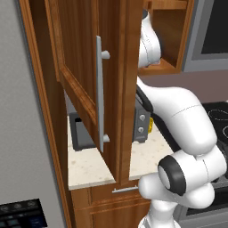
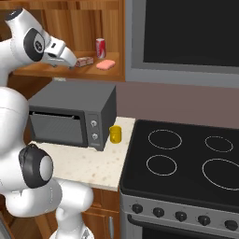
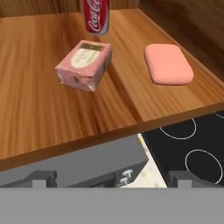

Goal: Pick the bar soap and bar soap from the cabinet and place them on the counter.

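The two-finger claw (image 3: 112, 178) is spread wide and grips nothing, poised at the front edge of the reddish-brown wooden cabinet (image 2: 70, 21) shelf above the grey microwave (image 2: 70, 114). The white arm reaches up and forward. The smooth salmon-pink bar soap (image 3: 168, 64) lies flat beside a pink wrapped soap box (image 3: 84, 65) and red soda can (image 3: 96, 16).

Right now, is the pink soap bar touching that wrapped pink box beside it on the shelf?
Apart. The hand view shows bare wooden shelf between the bar soap and the wrapped box.
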